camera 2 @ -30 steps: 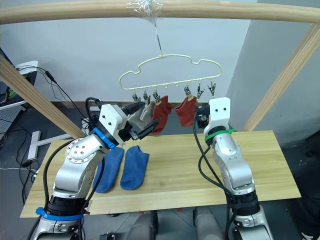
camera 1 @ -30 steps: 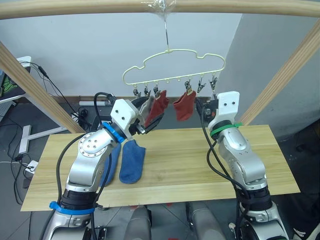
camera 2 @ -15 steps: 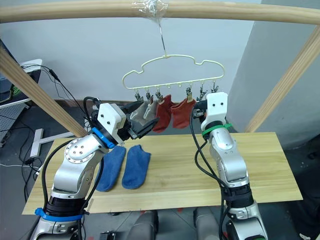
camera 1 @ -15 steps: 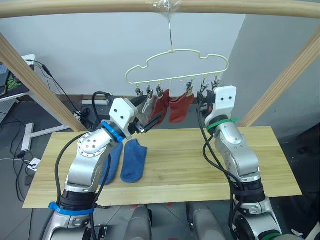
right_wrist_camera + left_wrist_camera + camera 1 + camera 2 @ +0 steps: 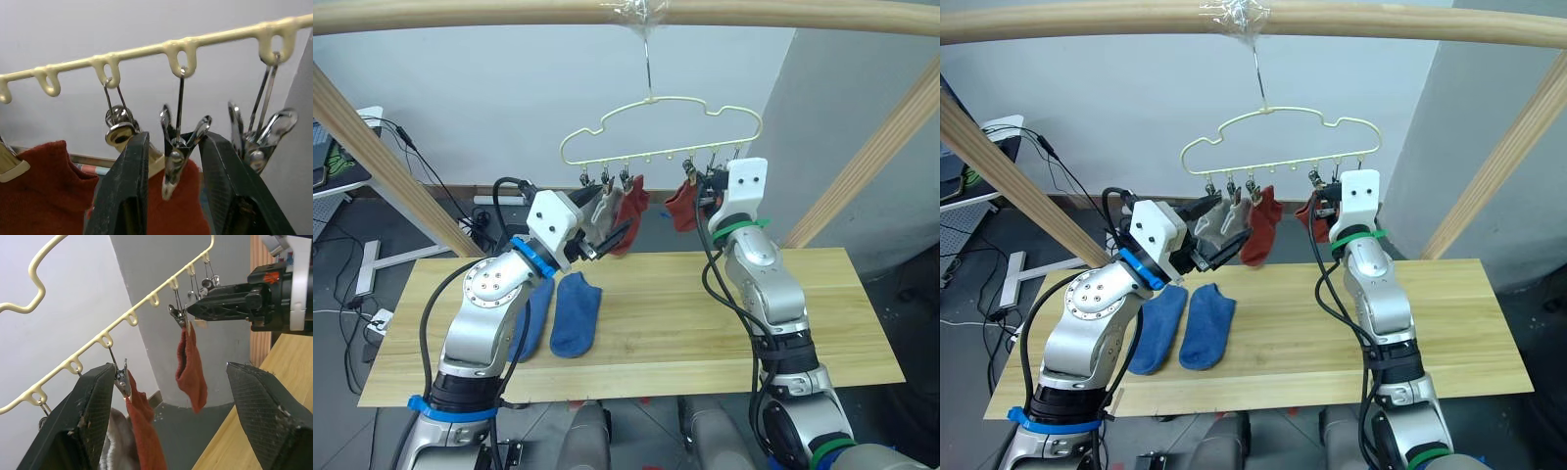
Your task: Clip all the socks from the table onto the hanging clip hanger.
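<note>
- Upper centre of the head views: clip hanger (image 5: 661, 132) hooked on the wooden frame pole (image 5: 626, 12), row of clips along its lower edge.
- Just below that row, at right: right gripper (image 5: 171, 191) with jaws parted around one dangling clip (image 5: 177, 147), not closed on it; rust-red sock (image 5: 681, 208) pinned just beside the fingers.
- Left of centre: left gripper (image 5: 166, 411) spread wide and holding nothing, raised just below the hanger's left clips, where a second rust-red sock (image 5: 629, 213) and a grey sock (image 5: 600, 211) hang.
- Lower left: two blue socks (image 5: 575, 314) flat side by side on the table (image 5: 705, 323), beside the left arm.
- Table of light wood planks, bare across centre and right.
- Behind: pale wall, grey floor, cables (image 5: 401, 157) at far left.
</note>
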Tool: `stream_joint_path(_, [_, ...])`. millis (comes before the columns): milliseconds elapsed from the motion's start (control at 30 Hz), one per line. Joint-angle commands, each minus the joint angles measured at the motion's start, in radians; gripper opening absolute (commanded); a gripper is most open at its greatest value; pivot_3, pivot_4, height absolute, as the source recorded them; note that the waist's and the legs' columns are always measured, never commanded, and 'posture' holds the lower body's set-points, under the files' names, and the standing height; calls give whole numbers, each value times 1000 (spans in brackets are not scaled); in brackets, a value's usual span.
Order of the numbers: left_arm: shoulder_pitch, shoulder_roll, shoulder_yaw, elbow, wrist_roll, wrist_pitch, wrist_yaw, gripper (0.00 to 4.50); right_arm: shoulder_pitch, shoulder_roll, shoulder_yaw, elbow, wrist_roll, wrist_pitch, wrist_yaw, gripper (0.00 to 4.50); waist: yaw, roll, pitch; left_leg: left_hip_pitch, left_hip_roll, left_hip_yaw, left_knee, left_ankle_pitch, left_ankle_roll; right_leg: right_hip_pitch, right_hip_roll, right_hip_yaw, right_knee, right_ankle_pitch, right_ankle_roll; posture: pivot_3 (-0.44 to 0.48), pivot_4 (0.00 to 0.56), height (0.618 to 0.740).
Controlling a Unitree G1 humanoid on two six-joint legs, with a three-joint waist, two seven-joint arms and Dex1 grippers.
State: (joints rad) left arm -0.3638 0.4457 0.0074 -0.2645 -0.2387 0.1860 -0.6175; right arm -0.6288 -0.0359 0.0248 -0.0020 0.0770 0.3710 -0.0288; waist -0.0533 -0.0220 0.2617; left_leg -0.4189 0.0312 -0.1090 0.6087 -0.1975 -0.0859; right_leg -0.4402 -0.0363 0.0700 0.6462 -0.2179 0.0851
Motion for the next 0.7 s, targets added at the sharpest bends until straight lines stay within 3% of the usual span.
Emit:
stream_joint_path(33, [-23,3,20,-41,-15,3,11,3757,-33,7,-8,6,-15,-40,-4,1570,0,0,0,0,0,0,0,0,0,0,0,0,0,0,0,63,233,740])
stream_joint_path(233, [-60,2,20,-46,-42,35,-1,3757,-53,10,-16,33,-17,-64,7,1570,1,0,0,0,0,0,0,0,0,0,0,0,0,0,0,69,238,740])
stream_joint_path(700, [-108,-13,26,-116,-231,223,-14,3757,-83,13,-20,67,-20,-91,11,1570,1,0,0,0,0,0,0,0,0,0,0,0,1,2,-2,66,234,740])
